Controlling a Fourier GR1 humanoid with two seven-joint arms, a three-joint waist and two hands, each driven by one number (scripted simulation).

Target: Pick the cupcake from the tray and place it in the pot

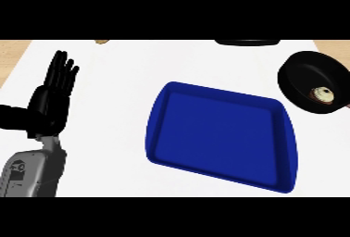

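Across the middle of the frame we see a deep blue, rectangular plastic tray with rounded corners and a raised rim, lying slightly skewed on the white counter top; its inner floor shows only blue. At the right edge of the frame, in the upper part, sits a round black pot, tilted in our view so that we look into its dark inside. Within it, toward its lower right wall, rests the small cupcake, pale cream on top with a brownish base, so the cupcake lies in the pot and well apart from the tray. On the left side of the frame we find the left hand, black, at the end of a grey forearm that enters from the lower left; its fingers stand straight and close together, pointing toward the upper edge, with the thumb out to the left, and it holds nothing. We do not see the right hand anywhere. A dark rounded object peeks in at the upper edge, too cut off to identify.
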